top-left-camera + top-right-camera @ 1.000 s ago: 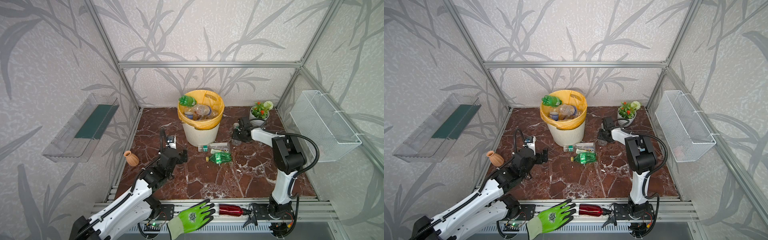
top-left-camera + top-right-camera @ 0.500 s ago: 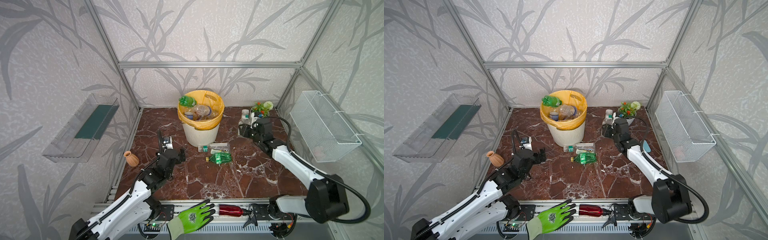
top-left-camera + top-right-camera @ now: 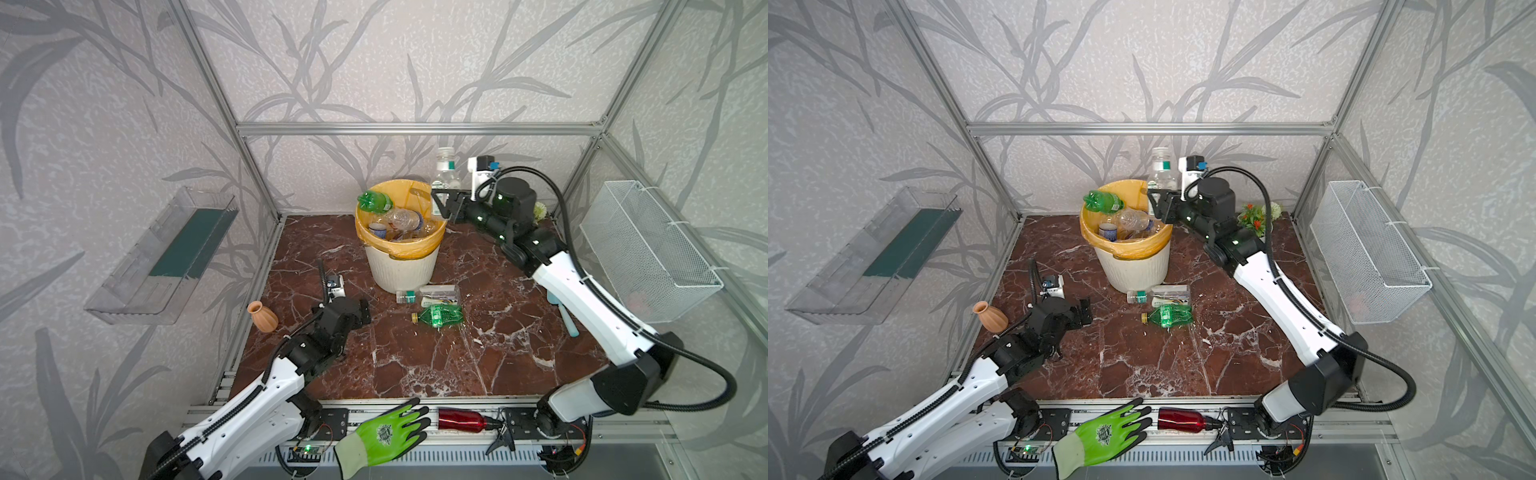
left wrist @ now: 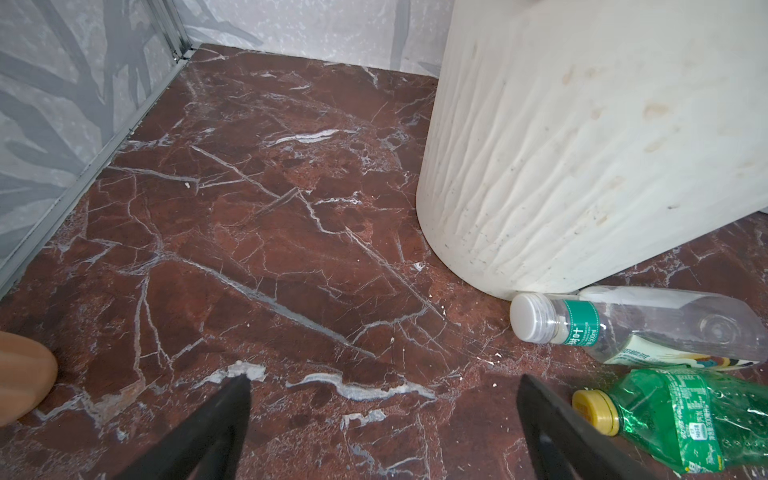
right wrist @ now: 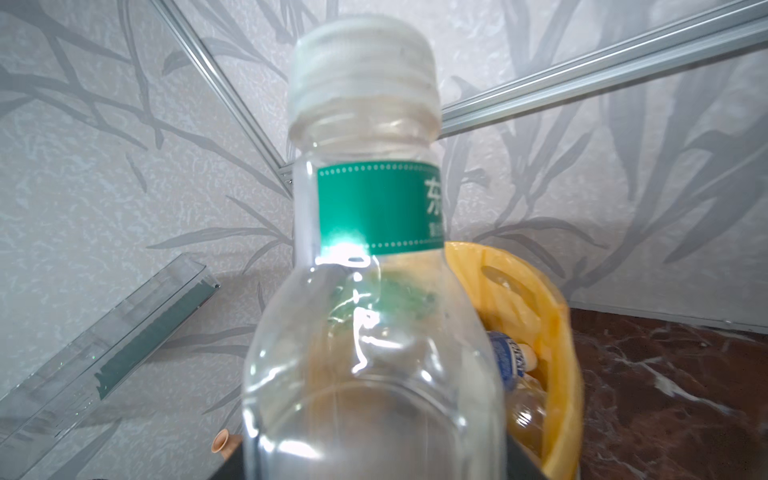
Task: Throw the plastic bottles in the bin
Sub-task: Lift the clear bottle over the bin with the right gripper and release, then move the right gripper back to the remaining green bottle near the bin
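The right gripper seems clamped on an upright clear bottle, the bin just below for the drop. The left gripper gapes, with lying bottles just ahead.

Cream ribbed bin (yellow-orange liner), clear bottle, green label; green bottle, red-brown veined floor

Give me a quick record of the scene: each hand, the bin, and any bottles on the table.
right hand: grips held bottle, upright, raised beside the bin's rim
left hand: open, empty, low over table
bin: binned bottles piled inside
on table: clear bottle and green bottle, lying in front of bin
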You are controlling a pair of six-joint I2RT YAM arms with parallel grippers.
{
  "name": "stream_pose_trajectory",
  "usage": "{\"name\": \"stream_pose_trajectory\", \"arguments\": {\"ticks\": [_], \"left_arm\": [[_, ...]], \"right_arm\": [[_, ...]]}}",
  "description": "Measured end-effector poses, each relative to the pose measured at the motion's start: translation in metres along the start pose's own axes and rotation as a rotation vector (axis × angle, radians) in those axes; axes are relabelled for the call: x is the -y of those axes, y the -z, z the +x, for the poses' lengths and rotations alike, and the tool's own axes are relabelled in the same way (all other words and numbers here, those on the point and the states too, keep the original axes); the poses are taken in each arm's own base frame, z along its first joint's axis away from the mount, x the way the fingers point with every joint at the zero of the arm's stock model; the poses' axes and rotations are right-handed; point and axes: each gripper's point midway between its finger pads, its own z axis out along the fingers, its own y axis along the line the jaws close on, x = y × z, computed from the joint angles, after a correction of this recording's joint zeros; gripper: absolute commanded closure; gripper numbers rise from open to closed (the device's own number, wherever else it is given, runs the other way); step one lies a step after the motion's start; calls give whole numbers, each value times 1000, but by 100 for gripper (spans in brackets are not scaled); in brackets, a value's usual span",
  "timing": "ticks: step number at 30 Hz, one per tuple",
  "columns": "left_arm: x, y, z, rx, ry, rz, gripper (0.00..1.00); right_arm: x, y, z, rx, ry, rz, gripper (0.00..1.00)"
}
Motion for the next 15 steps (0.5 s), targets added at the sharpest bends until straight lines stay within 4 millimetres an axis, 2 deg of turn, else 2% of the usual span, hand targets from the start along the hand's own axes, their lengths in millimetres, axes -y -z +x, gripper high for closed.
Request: {"name": "stream_pose_trajectory", "arguments": {"ticks": [1,3,5,7,11,15], "left_arm": [[0,0,1,-4,-1,1,1],[-1,1,2,-7,-2,3,1],[-1,3,2,-9,-2,6,1],[-2,5,2,-9,-2,7,1],[-4,8,2,-10,-2,8,1],[-3,8,3,-12,-2,13,1]], "right_arm": [[3,-10,9,-27,-2,8,28],[22,-27,35,-103,-14,51,12],[43,-35,55,-163,-13,108,8],[53,-36,60,-176,8,142,0],[58,-1,47,-125,66,205,1],[49,48,8,-10,121,234,1]]}}
